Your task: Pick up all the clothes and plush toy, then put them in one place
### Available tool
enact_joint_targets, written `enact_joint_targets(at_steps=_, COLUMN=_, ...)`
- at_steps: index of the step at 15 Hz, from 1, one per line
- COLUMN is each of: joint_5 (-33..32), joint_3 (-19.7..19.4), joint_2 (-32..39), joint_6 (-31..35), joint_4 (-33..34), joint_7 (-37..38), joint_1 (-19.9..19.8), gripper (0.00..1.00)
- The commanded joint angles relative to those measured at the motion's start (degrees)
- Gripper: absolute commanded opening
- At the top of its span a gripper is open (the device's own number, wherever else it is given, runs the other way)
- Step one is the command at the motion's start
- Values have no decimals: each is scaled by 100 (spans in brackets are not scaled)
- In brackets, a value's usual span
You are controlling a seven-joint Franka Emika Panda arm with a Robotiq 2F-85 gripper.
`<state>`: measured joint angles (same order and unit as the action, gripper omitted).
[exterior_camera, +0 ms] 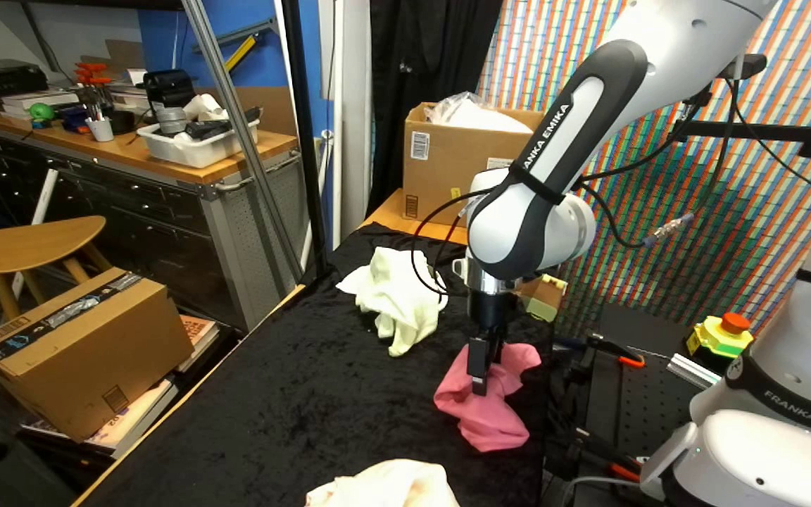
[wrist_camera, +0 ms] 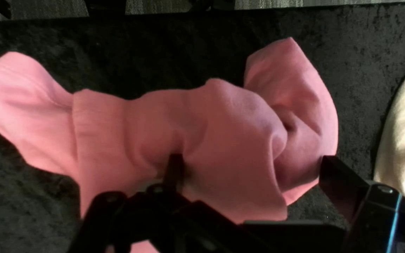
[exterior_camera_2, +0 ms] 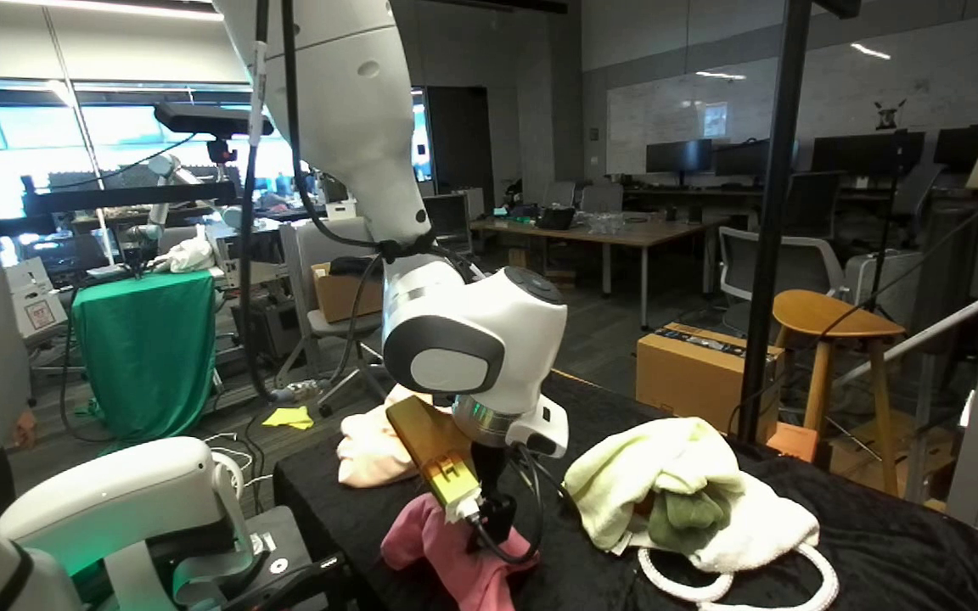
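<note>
Lettering: "FRANKA EMIKA" is circling the robot's white base [exterior_camera: 796, 345] and is running along its white-and-black arm [exterior_camera: 610, 77].
Labels: a large brown cardboard box [exterior_camera: 448, 183] is wearing a white barcode sticker [exterior_camera: 419, 145]; dark tape [exterior_camera: 60, 310] is crossing a second carton [exterior_camera: 89, 359], its print too small to read.
Pink: a crumpled rose-pink cloth garment [exterior_camera: 490, 415] is lying directly below the arm.
Grip: the black two-fingered gripper [wrist_camera: 251, 161] is pointing down, its fingers standing wide apart with pink fabric lying between them, clasping nothing.
Pale green: a rumpled pale-green-and-white cloth heap [exterior_camera_2: 667, 467], showing an olive-green bundle [exterior_camera_2: 691, 518] and thick white cord [exterior_camera_2: 830, 579], is lying near the pink garment, apart from it.
Peach: a creamy peach cloth [exterior_camera_2: 370, 445] is resting on the pink garment's opposite side, also apart.
Surface: black velvety fabric [exterior_camera: 272, 394] is covering a wooden table [exterior_camera: 393, 215], bare wood showing beside the large box.
Room: a multicoloured striped sheet [exterior_camera: 673, 274] is hanging behind the arm; a whiteboard [exterior_camera_2: 667, 127], a wooden stool [exterior_camera_2: 837, 314] and a green-draped stand [exterior_camera_2: 149, 339] are filling the background.
</note>
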<state>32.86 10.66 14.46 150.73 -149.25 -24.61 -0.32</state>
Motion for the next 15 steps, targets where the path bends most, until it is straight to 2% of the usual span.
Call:
enact_joint_targets(at_steps=1, joint_5=43, joint_3=120, joint_2=137, joint_6=-83, joint_4=166, joint_7=-192, joint_1=-160, gripper=90)
enact_joint_targets(at_steps=2, joint_5=64, joint_3=133, joint_2=150, joint_6=-93, joint_4=185, joint_7=-225, joint_1=-184, gripper=74)
enact_joint_targets(at_steps=10, joint_5=84, joint_3=166, joint_2=58, joint_6=-154, joint_4=196, joint_7=-413, joint_1=-287, gripper=13)
enact_joint_targets(at_steps=13, joint_5=56, joint_3=164, joint_2=-97, joint_6=-107, joint_4=144, joint_7=-462, joint_1=-286, gripper=6)
enact_joint_targets(at_steps=15, joint_5=43, joint_3=153, joint_2=-240, joint_6=-41, joint_4=96, joint_7=-489, joint_1=-269, gripper=9)
